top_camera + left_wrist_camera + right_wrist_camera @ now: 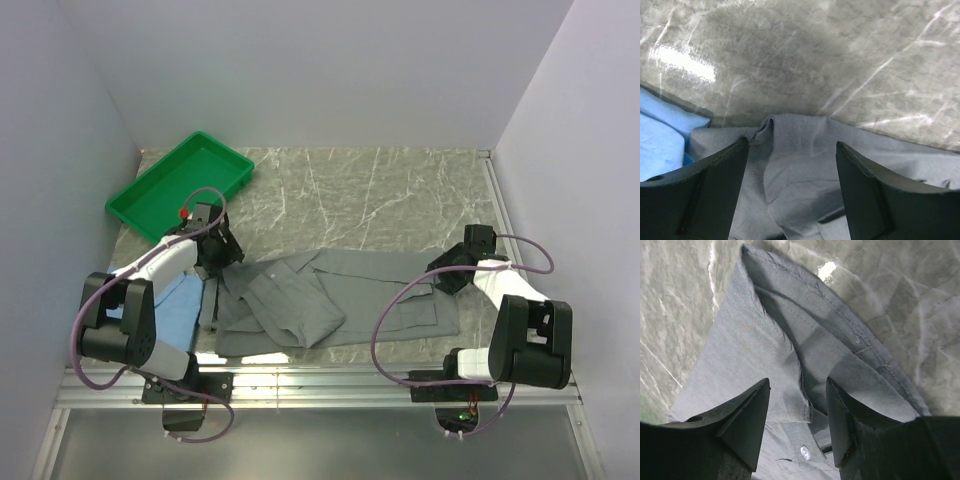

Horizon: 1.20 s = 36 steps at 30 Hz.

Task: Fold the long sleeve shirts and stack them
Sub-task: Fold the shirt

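Note:
The grey long sleeve shirt (300, 300) lies crumpled and partly folded across the middle of the table. The light blue long sleeve shirt (180, 300) lies at the left, partly under the grey one and under my left arm. My left gripper (225, 255) is low over the grey shirt's upper left corner. In the left wrist view it (791, 143) is open above a raised ridge of grey cloth (800, 165), with blue cloth (660, 140) at the left. My right gripper (440, 275) is at the shirt's right end. There it (798, 382) is open, straddling a folded grey edge (750, 340).
A green plastic tray (180, 185) stands at the back left, close behind the left gripper. The marbled table (380, 200) runs to white walls at the back and sides. A white button (805, 452) shows on the grey placket under the right jaws.

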Each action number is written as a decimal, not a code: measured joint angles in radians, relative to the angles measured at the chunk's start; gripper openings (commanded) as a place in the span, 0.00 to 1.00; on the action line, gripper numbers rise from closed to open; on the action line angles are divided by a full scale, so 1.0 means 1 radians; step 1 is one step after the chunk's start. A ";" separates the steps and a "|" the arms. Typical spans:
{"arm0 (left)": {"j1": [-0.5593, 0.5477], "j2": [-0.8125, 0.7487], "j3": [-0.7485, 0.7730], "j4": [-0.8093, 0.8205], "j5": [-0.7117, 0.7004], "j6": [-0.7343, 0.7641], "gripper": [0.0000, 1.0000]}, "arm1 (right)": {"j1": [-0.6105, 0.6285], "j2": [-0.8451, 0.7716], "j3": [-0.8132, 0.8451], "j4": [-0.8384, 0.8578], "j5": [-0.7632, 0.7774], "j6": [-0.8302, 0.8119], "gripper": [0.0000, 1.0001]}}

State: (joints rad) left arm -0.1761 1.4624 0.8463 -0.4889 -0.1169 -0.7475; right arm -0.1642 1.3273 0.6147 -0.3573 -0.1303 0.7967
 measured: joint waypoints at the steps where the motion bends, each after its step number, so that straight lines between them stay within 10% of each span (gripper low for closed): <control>1: 0.002 0.006 -0.002 0.005 0.000 0.000 0.76 | 0.000 0.003 -0.001 0.003 -0.006 0.002 0.52; 14: 0.027 0.030 -0.012 0.023 0.015 -0.006 0.75 | -0.002 0.021 0.007 -0.010 0.013 -0.002 0.00; 36: 0.088 0.068 0.021 0.025 0.090 -0.014 0.70 | -0.013 0.023 0.079 -0.028 0.111 -0.100 0.07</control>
State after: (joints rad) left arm -0.0879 1.5307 0.8677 -0.4641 -0.0265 -0.7620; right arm -0.1776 1.3499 0.6937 -0.3851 -0.0189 0.6971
